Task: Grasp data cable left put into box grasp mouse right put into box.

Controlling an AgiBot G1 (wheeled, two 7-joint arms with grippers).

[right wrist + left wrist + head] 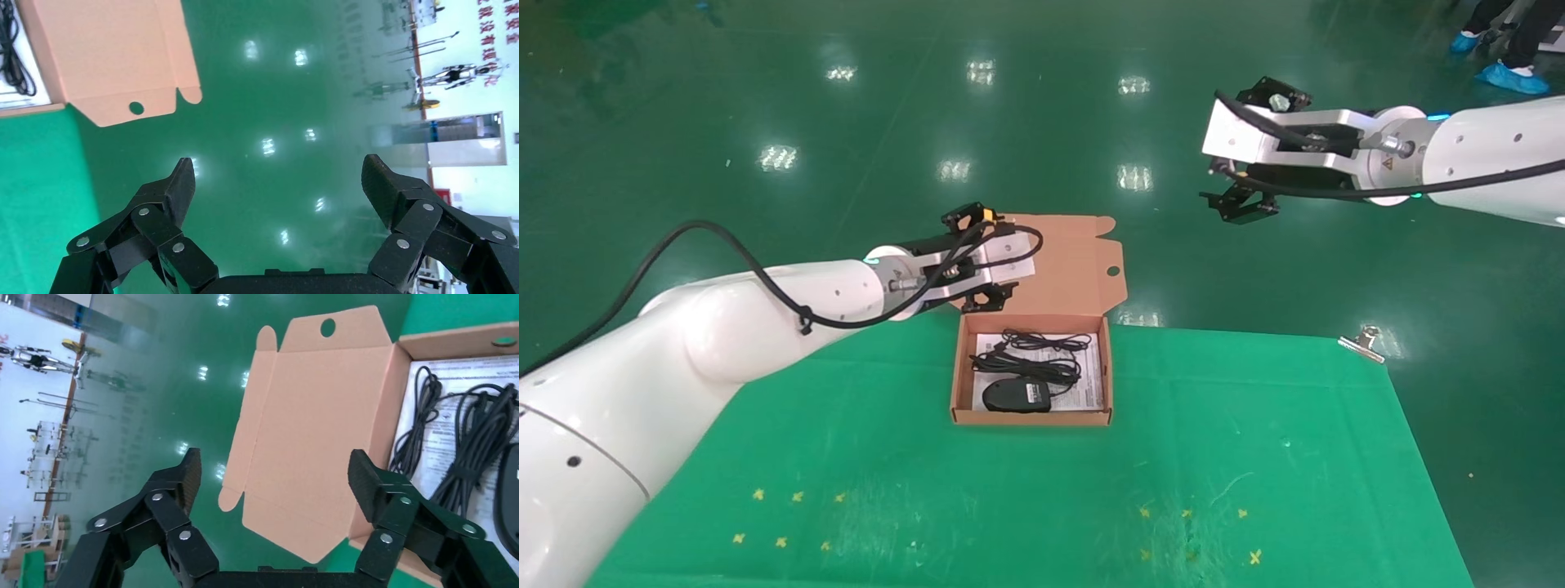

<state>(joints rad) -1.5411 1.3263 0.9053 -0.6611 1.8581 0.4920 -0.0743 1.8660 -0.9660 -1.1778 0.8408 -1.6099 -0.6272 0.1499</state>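
1. The left gripper [991, 296] hovers just behind the box's [961, 367] rear left corner, in front of the raised flap lid [1075, 273]; its jaws stand wide apart with nothing between them (the left wrist view shows only bare cardboard in the gap); judging by the contents, its part looks done, so the sound move is to draw up and back without brushing the lid.

2. The box sits on the green cloth [1254, 457], lid open and leaning away from the robot; the data cable [1046, 340] lies coiled toward the back of the tray on the white printed sheet [1091, 384]; the mouse [1016, 396] rests at the front with its bundled cord [1027, 367] between the two; both task items appear to be inside, so little seems left beyond clearing the arms.

3. The right gripper [1242, 202] hangs high and well apart from the box, over the shiny floor beyond the table's far edge; its jaws are spread wide and hold nothing; it has a free path to park.

4. A metal clip [1365, 341] pins the cloth at the far right corner, well away from either arm; yellow cross marks [789, 518] dot the near cloth; nothing stands in the way except the upright lid.
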